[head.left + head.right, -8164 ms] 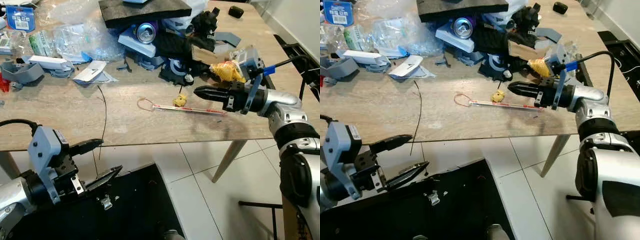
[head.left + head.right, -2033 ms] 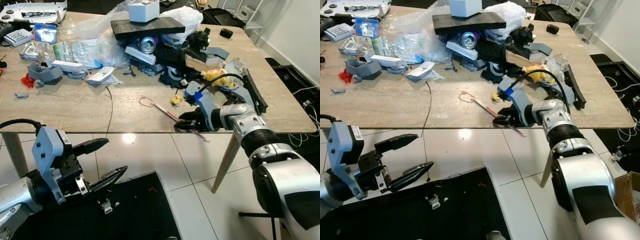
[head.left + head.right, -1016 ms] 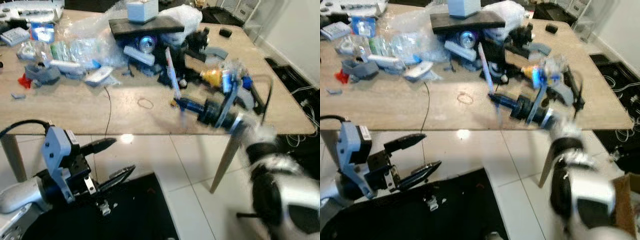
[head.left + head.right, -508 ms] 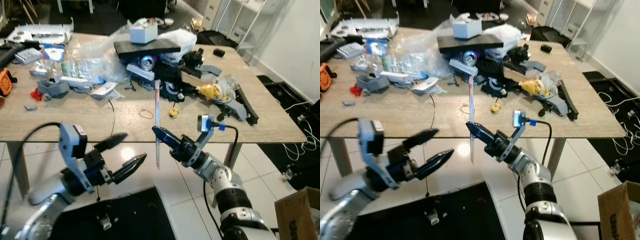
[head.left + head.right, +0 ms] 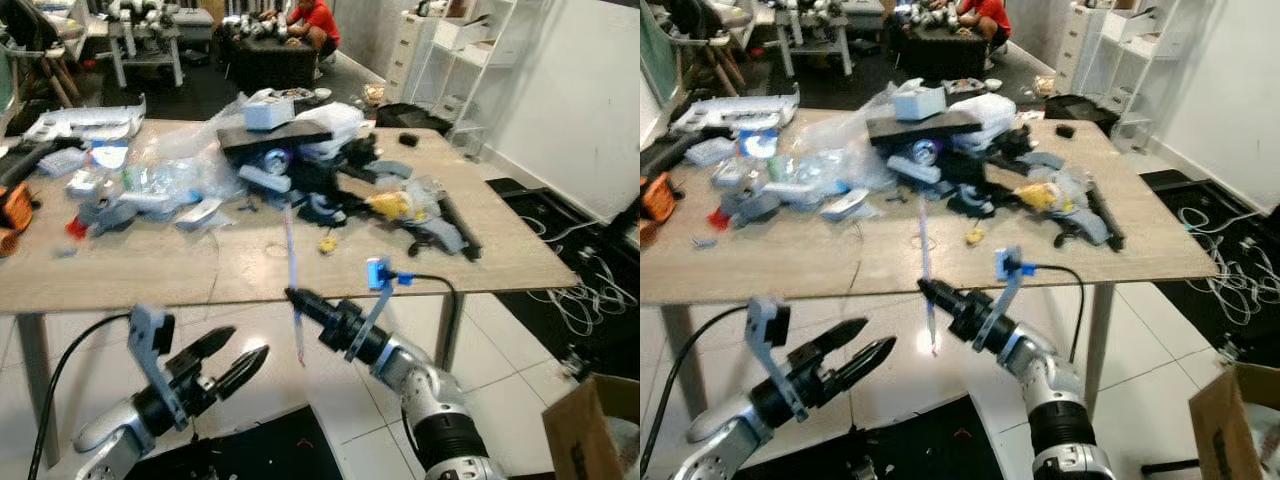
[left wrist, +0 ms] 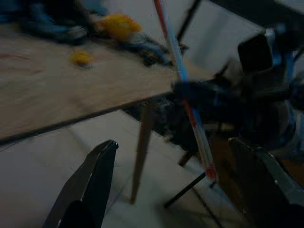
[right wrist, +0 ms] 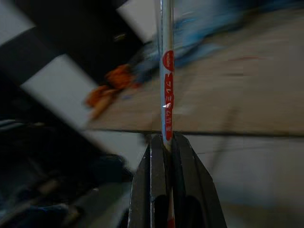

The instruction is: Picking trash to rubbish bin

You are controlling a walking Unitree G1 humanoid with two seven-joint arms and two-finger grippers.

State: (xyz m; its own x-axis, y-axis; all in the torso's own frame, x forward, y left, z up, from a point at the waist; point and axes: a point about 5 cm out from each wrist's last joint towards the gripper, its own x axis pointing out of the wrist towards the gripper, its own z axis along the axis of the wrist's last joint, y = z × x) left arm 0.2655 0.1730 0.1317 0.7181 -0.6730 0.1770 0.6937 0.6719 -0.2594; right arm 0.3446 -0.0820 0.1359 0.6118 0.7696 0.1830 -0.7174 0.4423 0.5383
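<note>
Step in hand looks like carry-to-bin: right claw (image 5: 297, 297) is clamped on a long thin wrapper stick w/ red print (image 7: 166, 90), held upright in the air in front of the counter (image 5: 150, 275), clear of the trash pile (image 5: 300, 170). Left claw (image 5: 232, 360) hangs low nearby, fingers spread, holding nothing. Next move prob. calls for swinging the stick down over the bin & letting go; bin itself can't be made out for sure.

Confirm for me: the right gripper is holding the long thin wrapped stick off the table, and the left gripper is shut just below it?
Not quite. The right gripper does hold the long thin wrapped stick off the table, clamped between its fingers in the right wrist view. But the left gripper is open, not shut: the left wrist view shows its two fingers spread wide apart, with nothing between them.
</note>
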